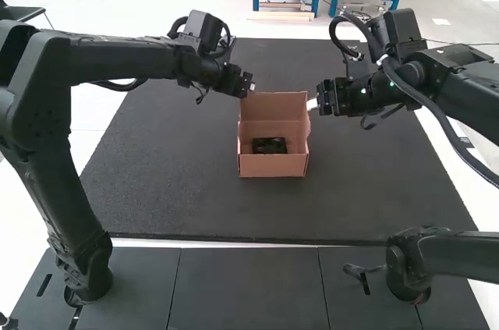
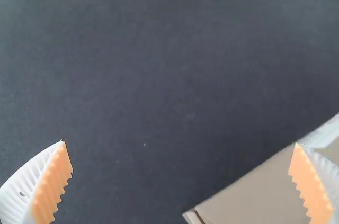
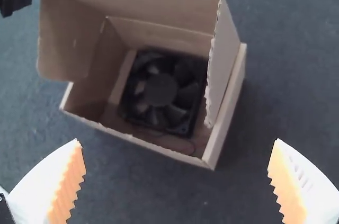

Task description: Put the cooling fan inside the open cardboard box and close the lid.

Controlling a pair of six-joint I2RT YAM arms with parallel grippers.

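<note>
Cooling fan (image 3: pixel 161 94) lies flat inside the cardboard box (image 1: pixel 273 162) on the mat (image 1: pixel 156 174). The lid (image 1: pixel 273 105) stands upright at the far side. Left gripper (image 1: pixel 243 84) is spread wide at the lid's corner. Right gripper (image 1: pixel 314 104) is also spread beside the box, holding nothing. I judge the lid light, thin and easily creased, so I would push near its free top edge rather than pinch.
</note>
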